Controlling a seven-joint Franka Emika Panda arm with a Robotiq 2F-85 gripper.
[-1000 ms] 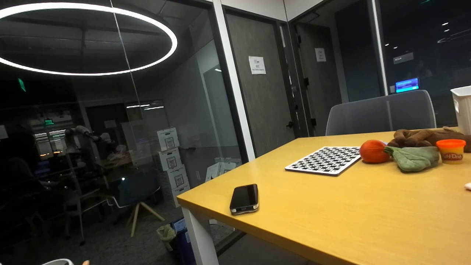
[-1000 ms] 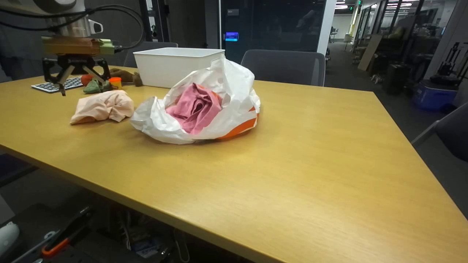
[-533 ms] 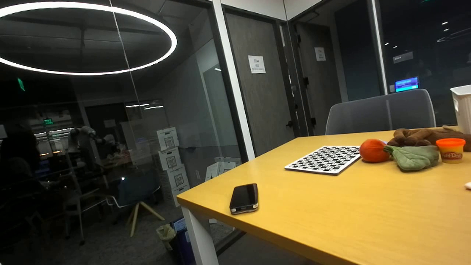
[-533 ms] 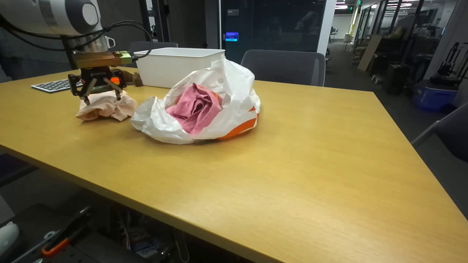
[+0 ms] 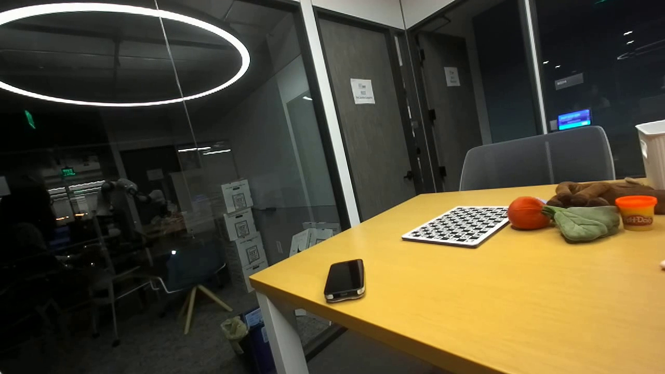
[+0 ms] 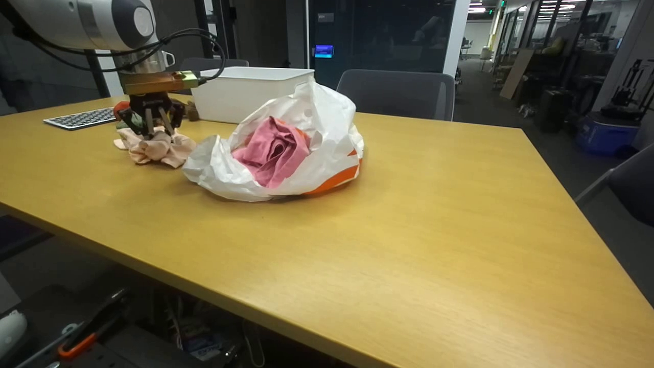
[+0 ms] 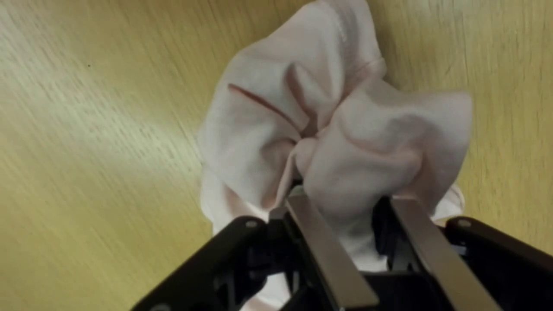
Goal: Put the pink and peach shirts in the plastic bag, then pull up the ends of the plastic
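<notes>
The peach shirt (image 6: 162, 152) lies crumpled on the table, left of the plastic bag in an exterior view. My gripper (image 6: 158, 134) points down into it, its fingers drawn close together. In the wrist view, folds of the peach shirt (image 7: 259, 116) bulge up between the fingers of my gripper (image 7: 348, 203), which is closing on the cloth; the fingertips are partly buried. The white plastic bag (image 6: 329, 120) with orange marks sits with its mouth open and the pink shirt (image 6: 273, 153) bundled inside. At an exterior view's right edge only a pale sliver shows, possibly peach cloth.
Behind the bag stands a white bin (image 6: 250, 94). Toward the far side are a checkered board (image 5: 460, 226), a red plush fruit (image 5: 529, 214), a green plush vegetable (image 5: 587, 224), an orange-lidded tub (image 5: 637, 214) and a brown plush (image 5: 597, 194). A phone (image 5: 345, 280) lies near the table's corner.
My gripper has moved rightward and down onto the peach shirt in an exterior view, and its fingers are closing. The shirt is bunched tighter and has shifted slightly right. Bag and pink shirt are unchanged.
</notes>
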